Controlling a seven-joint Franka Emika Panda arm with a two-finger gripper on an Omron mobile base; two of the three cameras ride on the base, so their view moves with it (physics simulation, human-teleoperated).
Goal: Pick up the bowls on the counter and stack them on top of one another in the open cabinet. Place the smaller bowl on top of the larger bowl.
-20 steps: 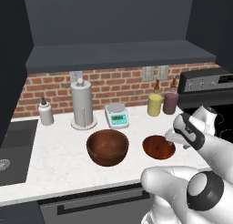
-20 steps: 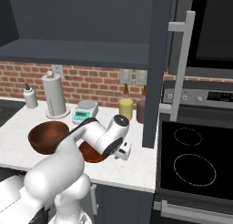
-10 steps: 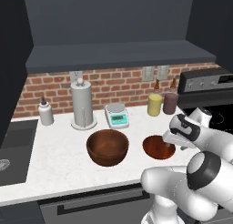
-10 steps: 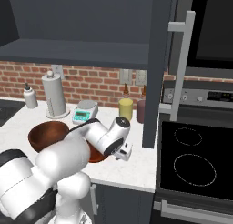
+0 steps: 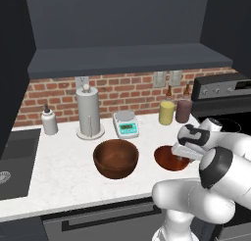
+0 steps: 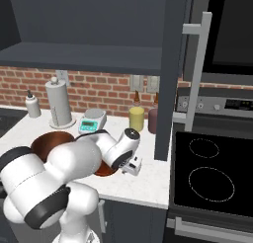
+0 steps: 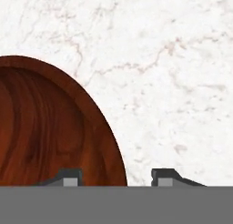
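- Reddish-brown wood: the smaller bowl (image 5: 169, 157) sits on the counter (image 5: 59, 169), just right of the larger bowl (image 5: 115, 157).
- The gripper (image 7: 117, 176) is spread, one fingertip over the bowl's inside, the other over bare marble, so the rim lies between them.
- Best move, I judge: descend straight, keep the rim centred, then pinch the wall firmly before lifting.

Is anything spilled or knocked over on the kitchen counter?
No, nothing stands out. Both wooden bowls, the larger bowl and the smaller bowl, sit upright on the counter, and the paper towel holder and bottles stand straight.
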